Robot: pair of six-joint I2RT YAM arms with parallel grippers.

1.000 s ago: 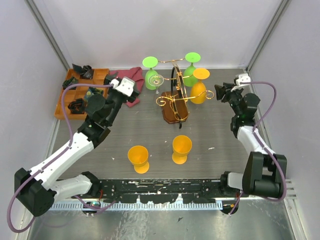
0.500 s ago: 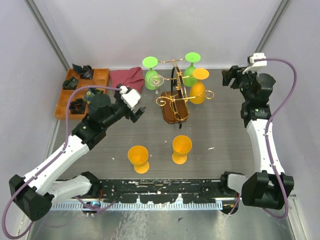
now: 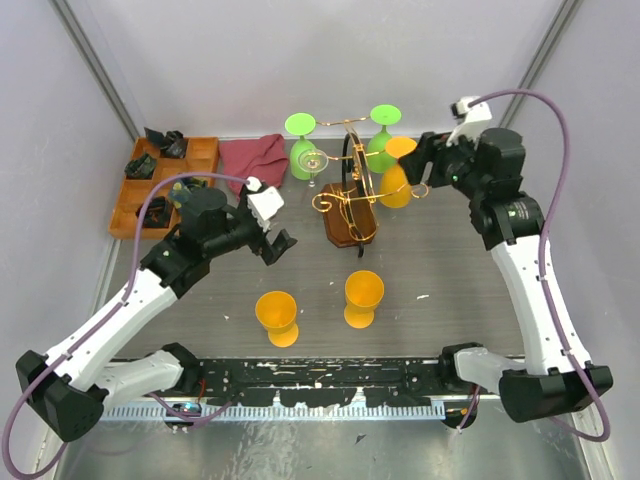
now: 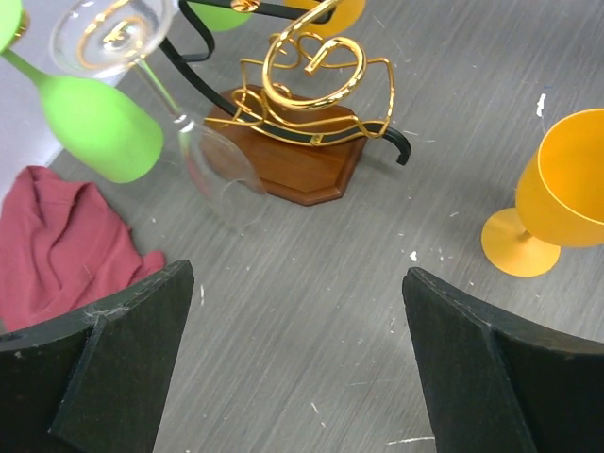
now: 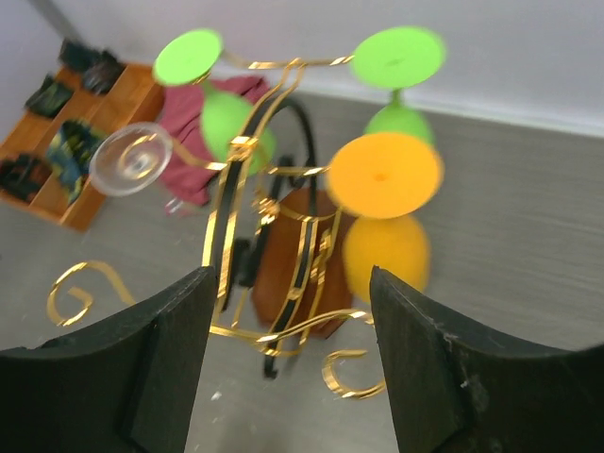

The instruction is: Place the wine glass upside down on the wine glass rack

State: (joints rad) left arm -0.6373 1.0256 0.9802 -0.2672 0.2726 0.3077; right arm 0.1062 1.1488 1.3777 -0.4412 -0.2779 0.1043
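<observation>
The gold wire wine glass rack [image 3: 350,195] stands on its brown wooden base at the back centre. Two green glasses [image 3: 300,150], a clear glass [image 3: 312,160] and an orange glass [image 3: 398,178] hang on it upside down. Two orange wine glasses stand upright on the table, one on the left [image 3: 275,315] and one on the right [image 3: 363,297]. My left gripper [image 3: 277,243] is open and empty, left of the rack and above the table. My right gripper [image 3: 420,168] is open and empty, close to the rack's right side. The left wrist view shows the rack [image 4: 311,94], the clear glass [image 4: 212,170] and one upright orange glass [image 4: 566,189].
A compartmented wooden tray [image 3: 200,152] with dark items sits at the back left. A red cloth [image 3: 250,155] lies between the tray and the rack. Grey walls close in the back and both sides. The right wrist view shows the rack [image 5: 274,217] and the hung orange glass [image 5: 382,179].
My left gripper has moved from over the red cloth toward the near right, above the table beside the rack. My right arm has risen and swung left to the rack.
</observation>
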